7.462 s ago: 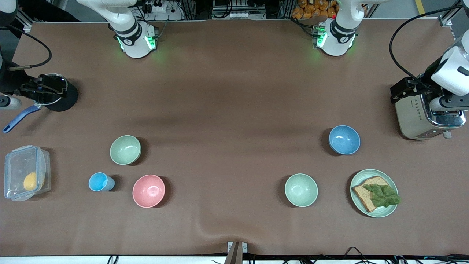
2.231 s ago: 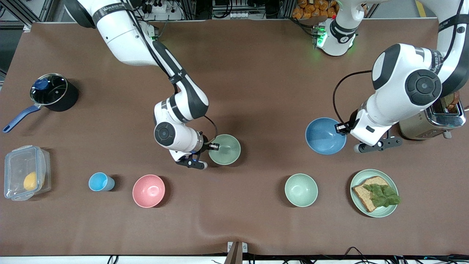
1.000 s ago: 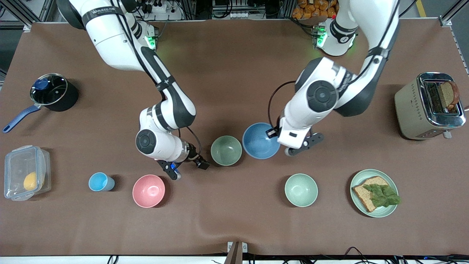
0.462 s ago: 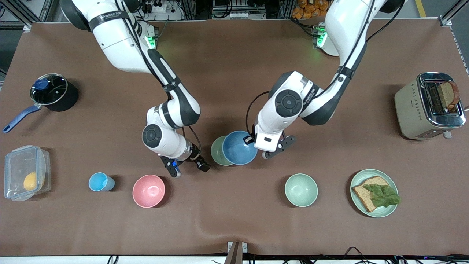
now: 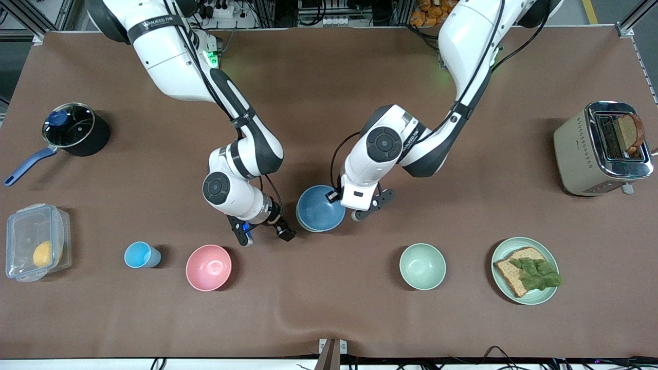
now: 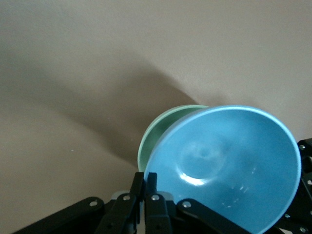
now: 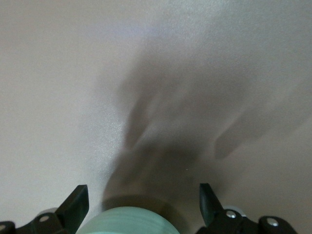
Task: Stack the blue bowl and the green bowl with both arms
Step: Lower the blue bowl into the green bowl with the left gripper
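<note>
The blue bowl (image 5: 320,208) hangs tilted by its rim from my left gripper (image 5: 333,196), which is shut on it, over the table's middle. It covers the green bowl in the front view. In the left wrist view the blue bowl (image 6: 224,165) sits over the green bowl (image 6: 158,129), whose rim shows beneath it; I cannot tell whether they touch. The left gripper (image 6: 146,183) pinches the blue rim. My right gripper (image 5: 264,235) is open and empty beside the bowls, toward the right arm's end. In the right wrist view (image 7: 142,200) a pale green bowl wall (image 7: 129,222) shows between its open fingers.
A second green bowl (image 5: 422,266) and a plate (image 5: 501,252) with bread lie nearer the front camera toward the left arm's end. A pink bowl (image 5: 208,267), a light-blue cup (image 5: 141,255), a clear container (image 5: 36,241), a pot (image 5: 72,128) and a toaster (image 5: 599,149) stand around.
My left arm has carried the blue bowl toward the right arm's end until it covers the green bowl. My right gripper, which let go of the green bowl earlier, has moved down and toward the table's middle.
</note>
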{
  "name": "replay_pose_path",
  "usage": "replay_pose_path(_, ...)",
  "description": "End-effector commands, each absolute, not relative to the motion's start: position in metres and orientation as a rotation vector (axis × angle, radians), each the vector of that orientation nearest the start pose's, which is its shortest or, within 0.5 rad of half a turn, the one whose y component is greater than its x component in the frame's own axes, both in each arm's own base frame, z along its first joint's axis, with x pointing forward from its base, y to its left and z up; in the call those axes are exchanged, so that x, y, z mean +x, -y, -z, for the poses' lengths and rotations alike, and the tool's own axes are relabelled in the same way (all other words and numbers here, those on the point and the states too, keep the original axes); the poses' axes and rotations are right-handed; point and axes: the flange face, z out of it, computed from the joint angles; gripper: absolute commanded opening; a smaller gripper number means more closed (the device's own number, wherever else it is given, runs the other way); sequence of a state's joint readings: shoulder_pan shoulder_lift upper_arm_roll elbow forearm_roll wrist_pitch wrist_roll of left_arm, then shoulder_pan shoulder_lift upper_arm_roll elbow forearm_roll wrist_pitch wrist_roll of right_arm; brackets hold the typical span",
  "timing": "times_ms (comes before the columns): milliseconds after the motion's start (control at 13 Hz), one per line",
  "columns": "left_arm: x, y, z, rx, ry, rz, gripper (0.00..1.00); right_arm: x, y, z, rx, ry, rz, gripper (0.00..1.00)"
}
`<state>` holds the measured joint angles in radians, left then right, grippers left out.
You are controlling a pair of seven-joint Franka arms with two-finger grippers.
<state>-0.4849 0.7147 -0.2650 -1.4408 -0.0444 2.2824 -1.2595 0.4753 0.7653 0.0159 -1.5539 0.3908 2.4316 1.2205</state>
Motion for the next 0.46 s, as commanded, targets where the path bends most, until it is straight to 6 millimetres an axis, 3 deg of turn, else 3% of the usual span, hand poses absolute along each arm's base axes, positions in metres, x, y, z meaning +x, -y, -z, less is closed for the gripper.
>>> replay_pose_path(0, 0.566, 0.484, -0.283, -3.225, 1.050, -0.134, 0.00, 0.632, -0.338, -0.209, -2.469, -1.427, -0.214, 1.00)
replay_pose_path(385, 0.561, 0.489, -0.262, -3.211, 1.014, -0.110, 0.00, 0.630, -0.342, -0.202, -2.436, -1.503, -0.232, 1.00)
